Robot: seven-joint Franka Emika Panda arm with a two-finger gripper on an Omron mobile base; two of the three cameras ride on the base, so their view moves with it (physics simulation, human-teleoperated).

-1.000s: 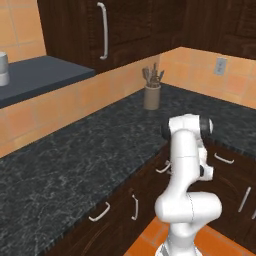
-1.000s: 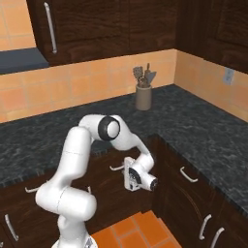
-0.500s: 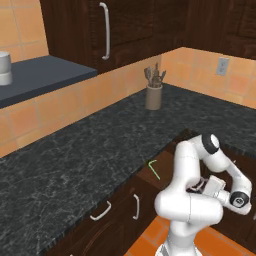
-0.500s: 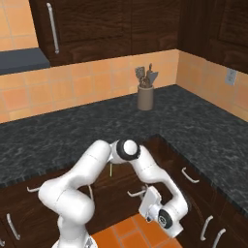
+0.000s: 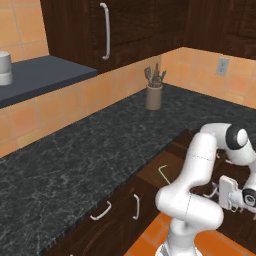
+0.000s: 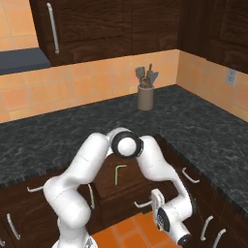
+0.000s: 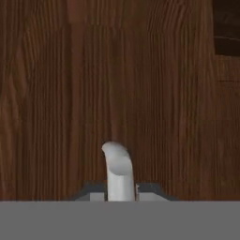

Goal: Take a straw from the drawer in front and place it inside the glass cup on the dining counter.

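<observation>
The shallow dark-brown wooden drawer (image 6: pixel 123 181) stands pulled out under the black speckled granite worktop (image 6: pixel 58 135), the thin light-green straw (image 6: pixel 118 173) lying inside at ten o'clock from the two-finger gripper (image 6: pixel 156 209), seemingly clenched on the drawer's curved silver handle (image 7: pixel 118 171).

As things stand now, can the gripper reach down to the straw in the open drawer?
Probably yes. The drawer stands pulled out, the straw lies uncovered, nothing above it. The gripper sits low at the drawer's handle, so it must first rise.
</observation>
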